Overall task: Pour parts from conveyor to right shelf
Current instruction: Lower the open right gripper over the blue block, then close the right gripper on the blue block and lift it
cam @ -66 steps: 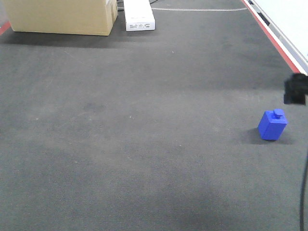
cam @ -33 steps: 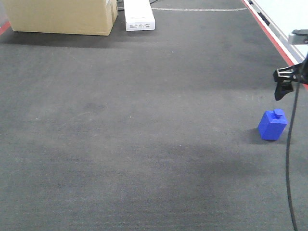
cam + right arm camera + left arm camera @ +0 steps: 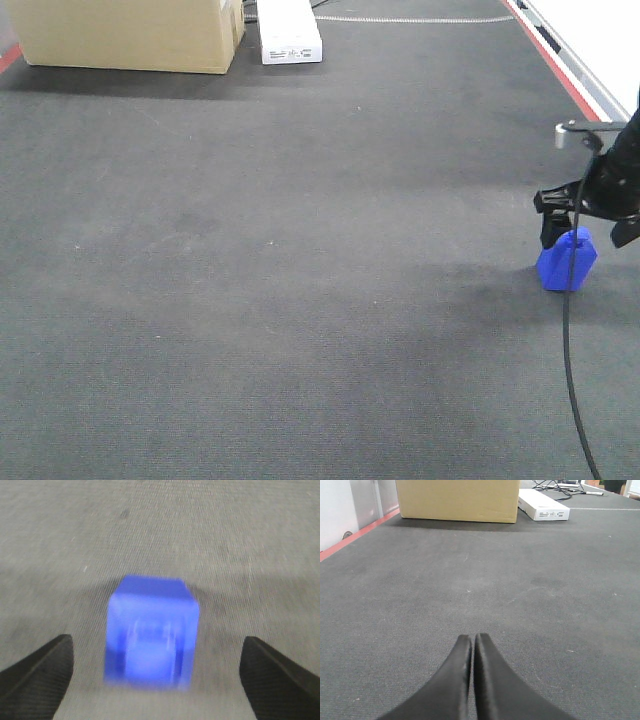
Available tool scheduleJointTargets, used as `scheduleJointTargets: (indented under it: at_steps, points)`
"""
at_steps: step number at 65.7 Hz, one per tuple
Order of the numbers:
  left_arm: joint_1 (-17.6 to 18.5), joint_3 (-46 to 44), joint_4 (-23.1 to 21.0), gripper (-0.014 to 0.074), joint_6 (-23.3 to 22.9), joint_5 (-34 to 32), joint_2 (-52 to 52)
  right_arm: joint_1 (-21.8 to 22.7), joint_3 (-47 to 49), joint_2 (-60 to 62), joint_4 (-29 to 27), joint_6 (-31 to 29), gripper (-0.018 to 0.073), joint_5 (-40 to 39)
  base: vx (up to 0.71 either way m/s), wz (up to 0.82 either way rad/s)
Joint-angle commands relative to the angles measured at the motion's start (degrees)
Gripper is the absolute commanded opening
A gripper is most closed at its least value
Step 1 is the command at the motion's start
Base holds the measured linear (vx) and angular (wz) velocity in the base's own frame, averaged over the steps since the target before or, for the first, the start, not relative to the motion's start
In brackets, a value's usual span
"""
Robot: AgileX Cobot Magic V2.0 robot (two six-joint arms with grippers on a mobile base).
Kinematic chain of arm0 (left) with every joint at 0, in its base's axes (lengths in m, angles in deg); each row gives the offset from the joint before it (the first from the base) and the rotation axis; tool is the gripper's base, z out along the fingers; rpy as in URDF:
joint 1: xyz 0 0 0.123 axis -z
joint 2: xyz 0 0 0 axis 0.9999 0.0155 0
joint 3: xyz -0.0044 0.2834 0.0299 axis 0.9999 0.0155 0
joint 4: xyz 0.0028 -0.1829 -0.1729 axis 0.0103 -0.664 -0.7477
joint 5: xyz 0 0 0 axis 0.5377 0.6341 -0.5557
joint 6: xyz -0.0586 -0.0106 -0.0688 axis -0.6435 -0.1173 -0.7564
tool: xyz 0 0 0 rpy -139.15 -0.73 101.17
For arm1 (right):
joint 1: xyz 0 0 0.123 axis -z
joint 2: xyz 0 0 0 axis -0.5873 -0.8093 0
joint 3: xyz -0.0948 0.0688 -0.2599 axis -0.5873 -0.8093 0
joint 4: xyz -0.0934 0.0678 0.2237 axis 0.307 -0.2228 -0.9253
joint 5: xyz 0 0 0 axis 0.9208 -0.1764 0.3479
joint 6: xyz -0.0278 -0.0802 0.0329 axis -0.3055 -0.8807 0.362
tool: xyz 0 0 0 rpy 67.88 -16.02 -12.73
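Our right gripper hangs at the small bright blue plastic block, jaws spread wide to either side and not yet closed on it; the block stands upright at the right of the dark grey textured conveyor belt; our left gripper rests empty, pinched together; we judge an off-centre approach could clip the block with one jaw, tipping it or shoving it off the belt.

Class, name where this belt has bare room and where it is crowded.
Free: middle and left of the conveyor, from the cardboard box and white box at the far end to the near edge. Crowded: the right edge, where the right gripper straddles the blue part.
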Motion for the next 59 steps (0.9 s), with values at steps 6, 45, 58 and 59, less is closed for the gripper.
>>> scheduleJointTargets:
  at_steps: [6,45,58,59]
  points:
    - [0.2,-1.1,-0.5,-0.0006,-0.5,-4.2,-0.7,0.2,6.1,0.0,0.0,-0.6,0.0628,-0.5,0.0,0.0]
    - [0.2,-1.1,-0.5,-0.0006,-0.5,-4.2,-0.7,0.2,8.5,-3.7,-1.5,-0.9,0.0602,3.9,0.0,0.0]
    - [0.2,-1.1,-0.5,-0.0006,-0.5,-4.2,-0.7,0.2,8.5,-4.8,-1.7,-0.9,0.0572,4.1,0.0,0.0]
    - [0.2,-1.1,-0.5,-0.0006,-0.5,-4.2,-0.7,0.2,8.5,-4.8,-1.7,-0.9,0.0568,4.0,0.0,0.0]
